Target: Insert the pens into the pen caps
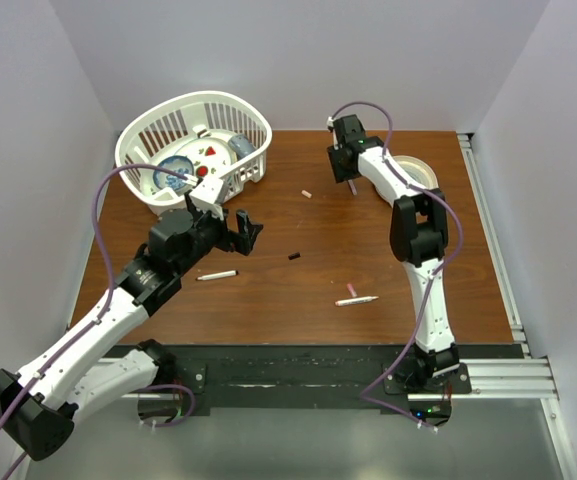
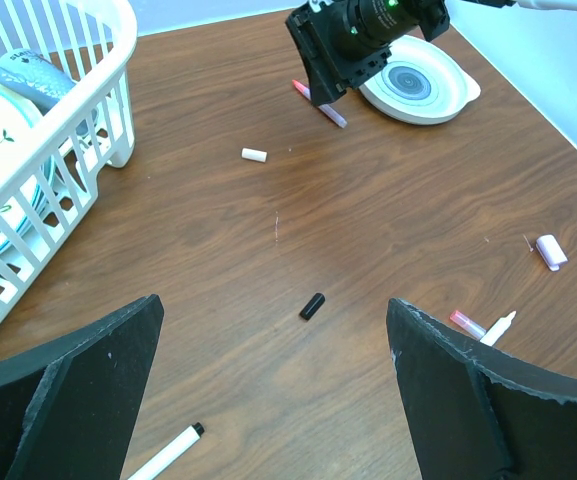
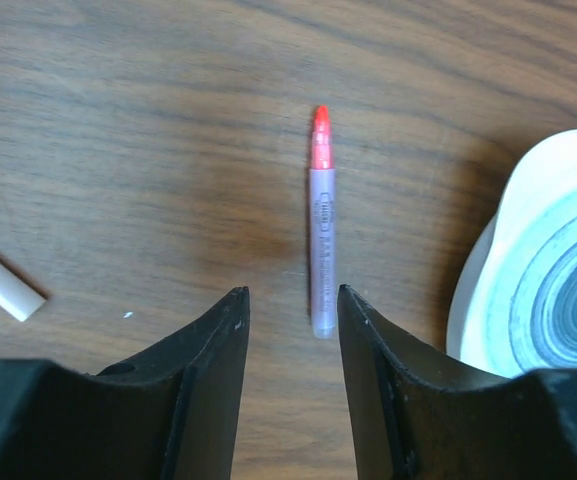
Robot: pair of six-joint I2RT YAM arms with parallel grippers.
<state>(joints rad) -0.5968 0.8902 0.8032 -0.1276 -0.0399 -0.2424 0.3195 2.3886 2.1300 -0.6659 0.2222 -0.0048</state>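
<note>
Wood-grain table (image 1: 368, 230): my left gripper (image 2: 273, 305) hangs wide open, empty, a white pen (image 2: 166, 455) near it, a black cap (image 2: 312, 306) beyond. The right wrist view shows the right gripper (image 3: 291, 300) narrowly parted, holding nothing, over a translucent lilac pen (image 3: 322, 240) with an orange-red tip.

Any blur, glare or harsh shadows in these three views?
Top external: even light, soft shadows, no glare; the black cap is tiny. Left wrist: sharp throughout, black fingers show little detail. Right wrist: lilac pen in focus, a soft dark shadow on the table beside it.
</note>
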